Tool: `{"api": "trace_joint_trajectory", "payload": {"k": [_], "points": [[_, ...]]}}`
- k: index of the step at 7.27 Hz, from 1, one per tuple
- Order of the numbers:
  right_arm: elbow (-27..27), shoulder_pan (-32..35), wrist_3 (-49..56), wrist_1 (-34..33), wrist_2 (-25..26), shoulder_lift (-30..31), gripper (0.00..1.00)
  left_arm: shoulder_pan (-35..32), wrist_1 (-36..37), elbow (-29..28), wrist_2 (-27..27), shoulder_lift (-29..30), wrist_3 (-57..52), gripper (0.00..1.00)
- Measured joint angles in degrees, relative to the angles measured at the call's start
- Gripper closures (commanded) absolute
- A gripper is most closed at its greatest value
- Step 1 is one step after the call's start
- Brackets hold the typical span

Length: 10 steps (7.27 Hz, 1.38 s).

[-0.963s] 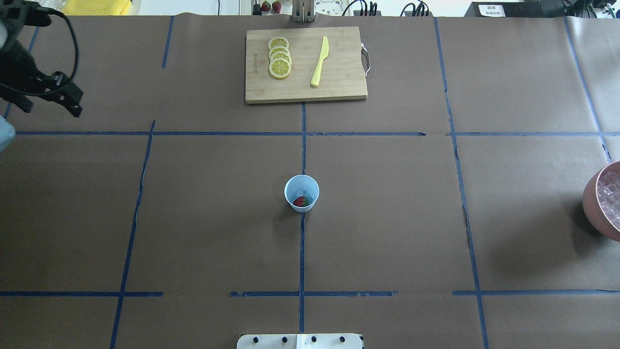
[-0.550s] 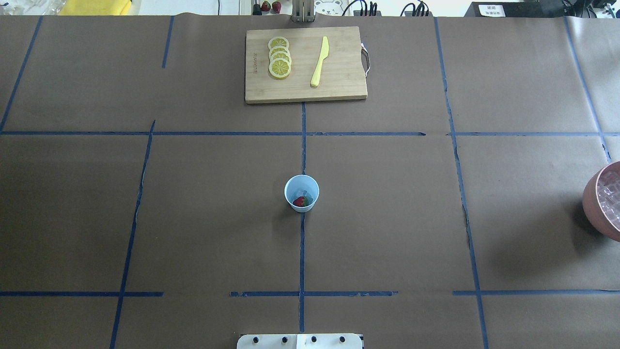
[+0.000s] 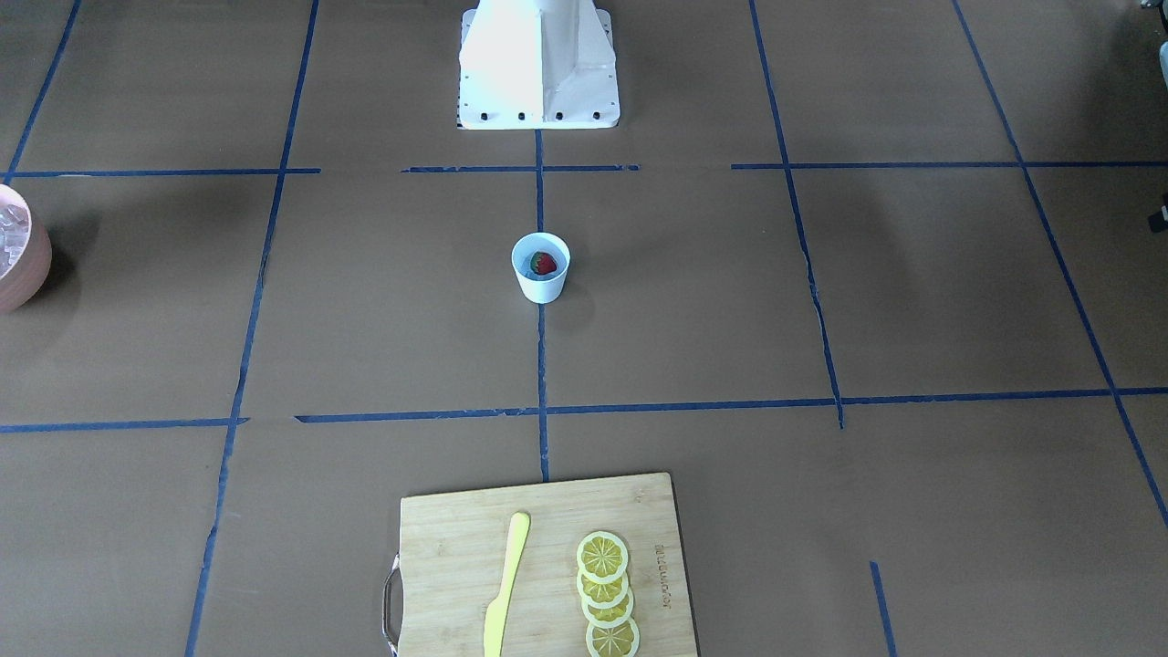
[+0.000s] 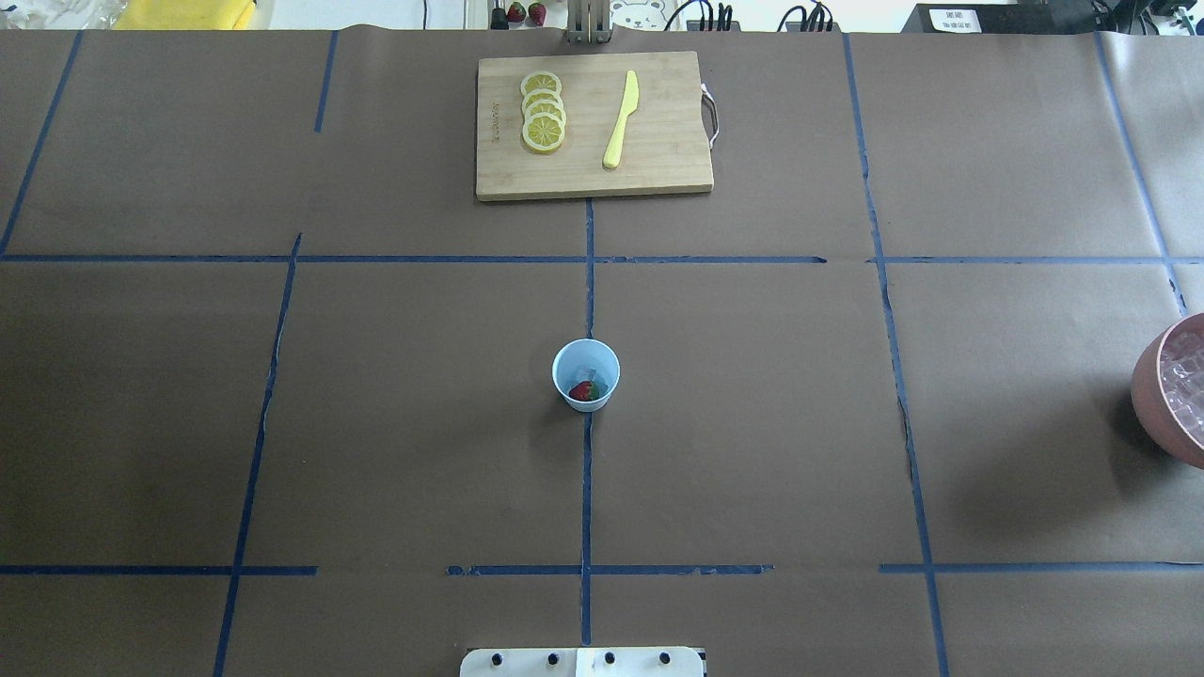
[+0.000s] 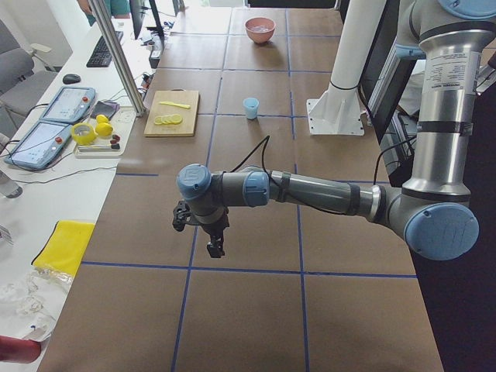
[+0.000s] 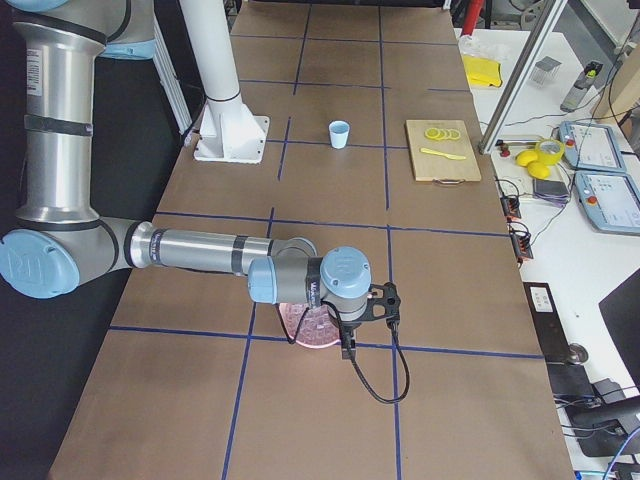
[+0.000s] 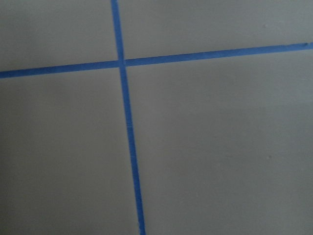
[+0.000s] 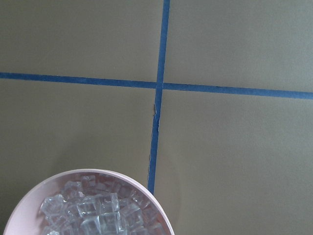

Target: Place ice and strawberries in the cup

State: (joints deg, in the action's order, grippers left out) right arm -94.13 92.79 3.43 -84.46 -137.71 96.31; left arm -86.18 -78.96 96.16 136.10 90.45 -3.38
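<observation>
The pale blue cup (image 4: 585, 375) stands upright at the table's middle, and also shows in the front-facing view (image 3: 540, 267). A red strawberry (image 4: 583, 391) lies inside it beside a clear ice cube (image 4: 592, 368). More ice (image 8: 93, 208) fills the pink bowl (image 4: 1143, 395) at the table's right edge. My left gripper (image 5: 213, 246) hovers over bare table far left of the cup; it is open. My right gripper (image 6: 346, 348) hangs just beyond the bowl (image 6: 300, 318); it is open too. No fingers show in either wrist view.
A wooden cutting board (image 4: 658, 174) lies at the far middle with lemon slices (image 4: 544, 113) and a yellow knife (image 4: 621, 120). The robot's white base (image 3: 538, 64) stands at the near edge. Blue tape lines cross the brown table cover.
My left arm has drawn out of the overhead view at its upper left. The cup and its contents have not moved.
</observation>
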Motion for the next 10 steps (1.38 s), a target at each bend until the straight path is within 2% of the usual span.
{"api": "trace_joint_trajectory", "payload": {"k": [2, 6, 10], "points": [[0.0, 0.0, 0.0, 0.0, 0.1, -0.2, 0.00, -2.7, -1.7, -1.0, 0.0, -0.2, 1.3, 0.00], [0.0, 0.0, 0.0, 0.0, 0.1, -0.3, 0.00, -3.4, -12.0, -5.2, -0.2, -0.5, 6.0, 0.00], [0.0, 0.0, 0.1, 0.0, 0.1, -0.3, 0.00, -5.9, -12.1, -5.5, -0.5, -0.9, 0.3, 0.00]]}}
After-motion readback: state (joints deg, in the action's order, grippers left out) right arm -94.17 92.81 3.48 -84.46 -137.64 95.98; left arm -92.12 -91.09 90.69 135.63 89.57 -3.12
